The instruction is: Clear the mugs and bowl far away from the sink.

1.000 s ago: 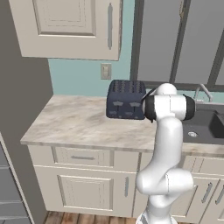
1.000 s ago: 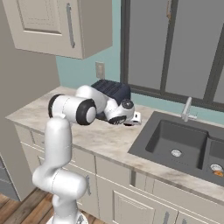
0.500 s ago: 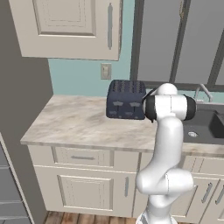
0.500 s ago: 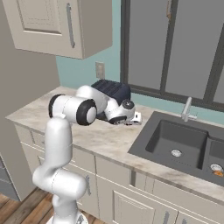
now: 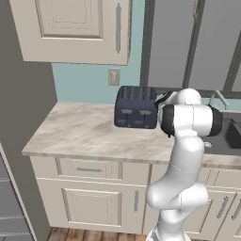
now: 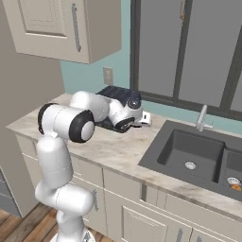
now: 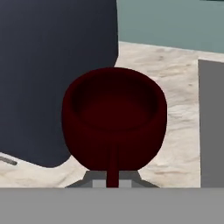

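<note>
A dark maroon mug point(image 7: 113, 118) is held just above the marble counter in the hand view, right in front of my gripper point(image 7: 113, 181). Its thin handle points back between the two fingertips, and the gripper is shut on that handle. A dark navy toaster point(image 7: 52, 65) rises just left of the mug. In the right base view the gripper point(image 6: 145, 120) reaches low past the toaster point(image 6: 116, 94), left of the dark grey sink point(image 6: 189, 151). The bowl is out of view.
A slim silver faucet point(image 6: 202, 118) stands behind the sink, and a small orange scrap point(image 6: 235, 186) lies in its right basin. The counter point(image 5: 80, 132) stretches left of the toaster point(image 5: 135, 107). Wall cabinets hang above.
The jaws have closed from wide open onto the maroon mug's handle. The arm has shifted, and the base has stayed where it was.
</note>
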